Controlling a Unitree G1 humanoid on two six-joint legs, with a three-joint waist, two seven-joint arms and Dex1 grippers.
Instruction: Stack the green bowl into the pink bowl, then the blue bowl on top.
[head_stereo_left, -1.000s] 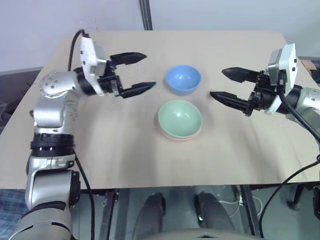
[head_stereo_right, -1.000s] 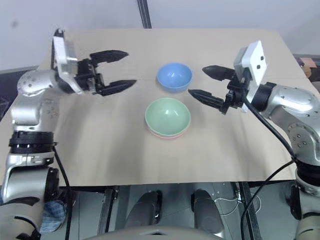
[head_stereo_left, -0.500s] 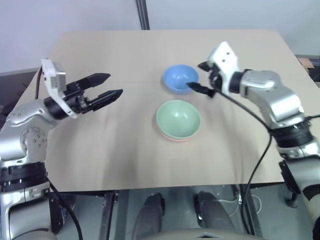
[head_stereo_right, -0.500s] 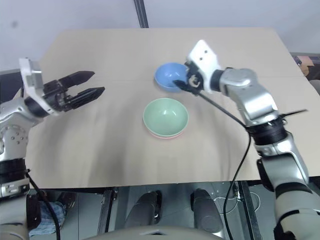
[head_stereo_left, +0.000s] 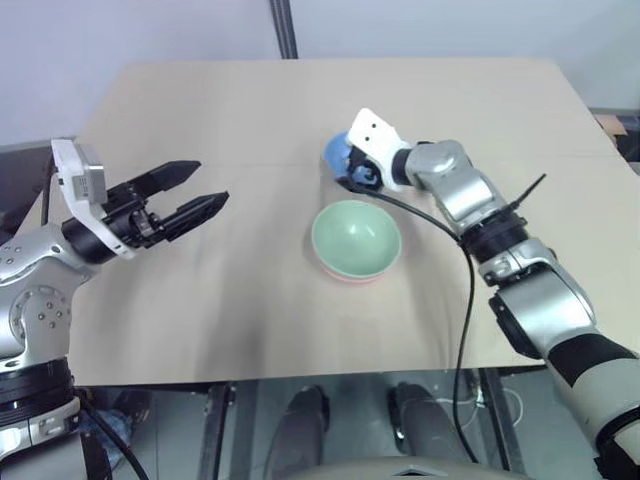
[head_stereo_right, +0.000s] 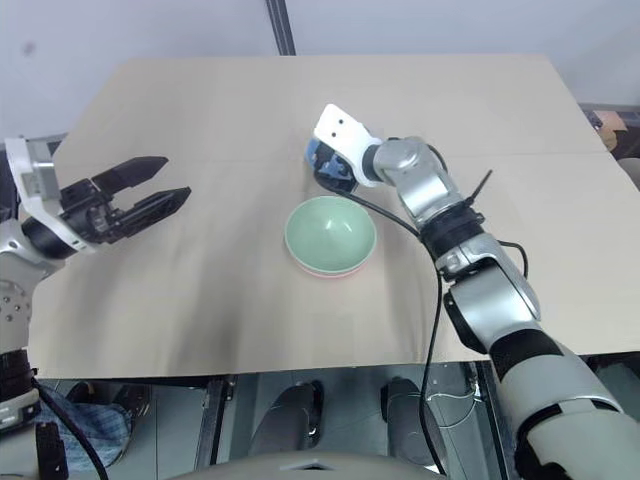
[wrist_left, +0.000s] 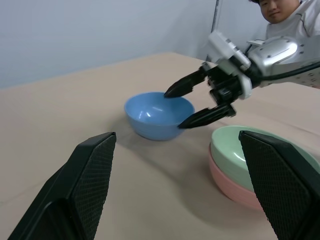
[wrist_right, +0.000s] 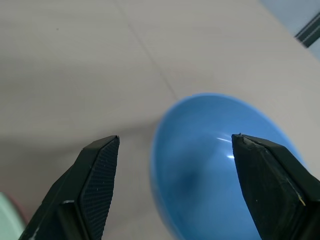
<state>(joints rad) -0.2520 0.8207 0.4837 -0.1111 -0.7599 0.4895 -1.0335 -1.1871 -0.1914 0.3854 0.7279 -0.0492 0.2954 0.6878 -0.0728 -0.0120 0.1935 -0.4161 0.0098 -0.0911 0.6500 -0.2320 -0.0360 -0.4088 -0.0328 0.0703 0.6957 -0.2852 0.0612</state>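
Now I have the small round pale mint-green plastic bowl (head_stereo_left: 356, 238) nested in the salmon-pink plastic bowl (wrist_left: 231, 186) at mid-surface. The sky-blue plastic bowl (wrist_left: 158, 115) sits just beyond it, at 12 o'clock. My right gripper (wrist_left: 193, 104) is on it, fingers spread astride the near rim, one over the hollow, one outside. Left gripper (head_stereo_left: 192, 192) hangs well off at 9 o'clock, fingers spread, empty.

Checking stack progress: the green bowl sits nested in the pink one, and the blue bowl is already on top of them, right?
Not quite. The green bowl does sit nested in the pink bowl, but the blue bowl stands apart on the table, as the left wrist view shows, with the open right tool at its rim.
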